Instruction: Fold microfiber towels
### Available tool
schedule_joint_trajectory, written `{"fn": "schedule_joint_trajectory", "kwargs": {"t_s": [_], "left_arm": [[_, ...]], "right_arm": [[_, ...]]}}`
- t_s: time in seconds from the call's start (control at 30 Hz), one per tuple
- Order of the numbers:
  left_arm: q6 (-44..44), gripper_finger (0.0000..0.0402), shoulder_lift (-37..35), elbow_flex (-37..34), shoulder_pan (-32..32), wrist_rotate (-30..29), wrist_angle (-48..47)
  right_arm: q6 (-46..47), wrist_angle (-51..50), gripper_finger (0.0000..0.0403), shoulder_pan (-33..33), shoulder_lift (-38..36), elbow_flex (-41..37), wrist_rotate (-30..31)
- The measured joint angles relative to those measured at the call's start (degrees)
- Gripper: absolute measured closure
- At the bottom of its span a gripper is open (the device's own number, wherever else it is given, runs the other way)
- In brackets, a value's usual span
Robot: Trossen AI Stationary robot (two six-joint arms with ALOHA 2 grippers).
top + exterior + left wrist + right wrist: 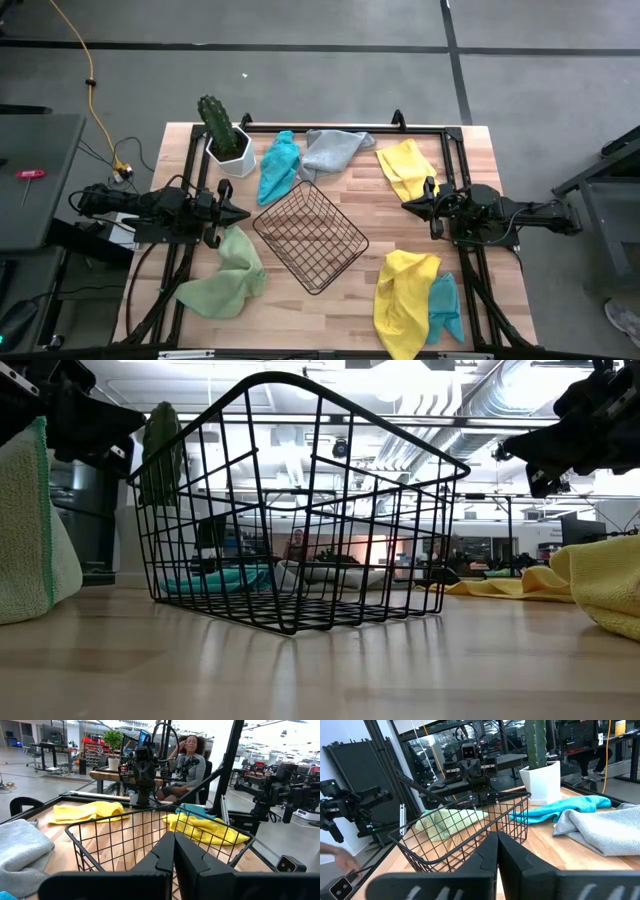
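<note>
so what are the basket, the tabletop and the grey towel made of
Basket: thin black wire, probably coated metal, an open grid you see straight through. Tabletop: light wood, seemingly butcher-block, with visible plank strips and a faint sheen. Grey towel: soft napped cloth, likely microfiber, lying in loose rumpled folds.

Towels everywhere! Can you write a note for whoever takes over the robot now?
Left end effector and right end effector: both shut, empty, flanking the black wire basket.
Soft microfiber towels, all crumpled: teal, grey and yellow along the far edge; light green near left; yellow over teal near right.
Done: nothing folded.
Left: fold all six.
</note>
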Motion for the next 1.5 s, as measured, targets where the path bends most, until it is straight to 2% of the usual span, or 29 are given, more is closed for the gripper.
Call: {"fn": "schedule_joint_trajectory", "kwargs": {"t_s": [0.97, 1.27, 1.37, 1.5], "left_arm": [[0.0, 0.0401, -0.01, 0.0, -0.02, -0.93, 0.05], [-2.54, 0.04, 0.46, 0.0, -0.05, -0.55, 6.97], [-1.23, 0.0383, 2.73, 0.63, -0.56, 2.49, 9.02], [-1.32, 0.033, 10.07, 4.99, -2.17, 2.86, 5.8]], "right_arm": [[0.0, 0.0, 0.0402, 0.0, -0.02, 0.01, -0.01], [-0.01, -0.01, 0.0402, 0.01, 0.0, -0.01, -0.01], [-0.01, 0.0, 0.0402, 0.01, 0.0, 0.01, -0.02], [0.0, -0.01, 0.0402, 0.01, 0.0, 0.01, 0.0]]}}
